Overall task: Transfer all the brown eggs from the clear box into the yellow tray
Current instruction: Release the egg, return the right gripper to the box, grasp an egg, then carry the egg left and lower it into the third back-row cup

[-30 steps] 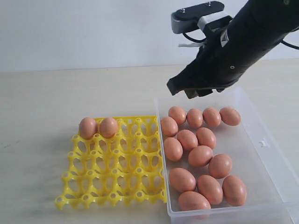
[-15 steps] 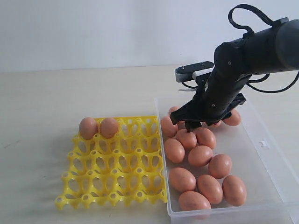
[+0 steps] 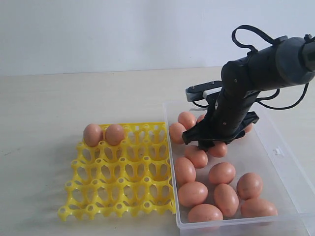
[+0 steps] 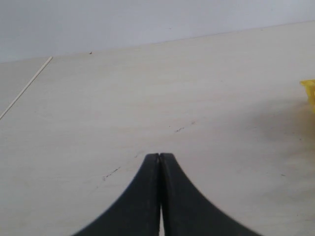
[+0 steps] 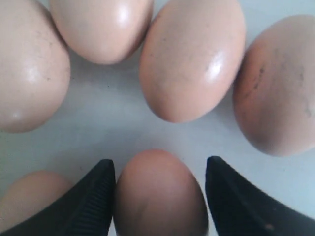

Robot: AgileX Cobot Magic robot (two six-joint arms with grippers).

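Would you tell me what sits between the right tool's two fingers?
One brown egg, straddled by the open fingers, as the right wrist view shows.

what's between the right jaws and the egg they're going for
Nothing visible. The egg sits between the open right jaws. The neighbouring eggs lie beyond it, none in the gap.
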